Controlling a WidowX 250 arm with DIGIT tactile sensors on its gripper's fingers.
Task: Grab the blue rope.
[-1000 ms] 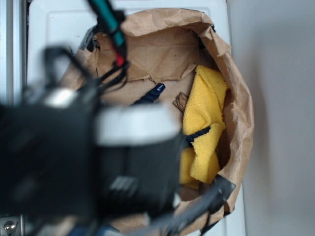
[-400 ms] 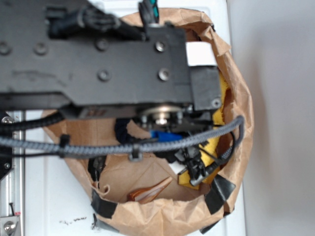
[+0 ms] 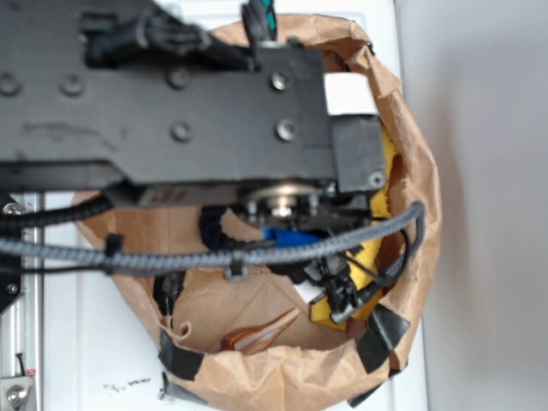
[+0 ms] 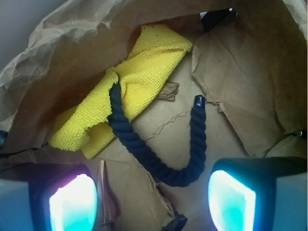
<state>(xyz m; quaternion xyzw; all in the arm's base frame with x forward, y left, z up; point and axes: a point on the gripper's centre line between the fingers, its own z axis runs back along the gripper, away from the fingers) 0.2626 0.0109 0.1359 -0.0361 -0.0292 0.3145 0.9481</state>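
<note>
In the wrist view, the blue rope [image 4: 144, 151] lies in a U on the floor of a brown paper bag [image 4: 250, 82]. One end is tucked under the yellow cloth [image 4: 139, 72]. The other end, with a glossy tip [image 4: 198, 101], points away from me. My gripper [image 4: 151, 202] hangs open above the bag floor, just short of the bottom of the U. Its glowing fingers [image 4: 72, 202] stand wide apart and nothing is between them. In the exterior view the arm [image 3: 171, 111] covers most of the bag, and only a dark bit of rope [image 3: 212, 227] shows.
The bag walls [image 3: 415, 214] rise all round, patched with black tape [image 3: 381, 334]. A brown and white flat object [image 3: 261, 332] lies on the bag floor near my left finger. Torn paper flaps [image 4: 216, 62] line the bottom. A grey braided cable [image 3: 171, 257] crosses the bag.
One second ago the arm was a blur at the lower left. It has since swung across the bag. Nothing has visibly moved in the last 0.4 s.
</note>
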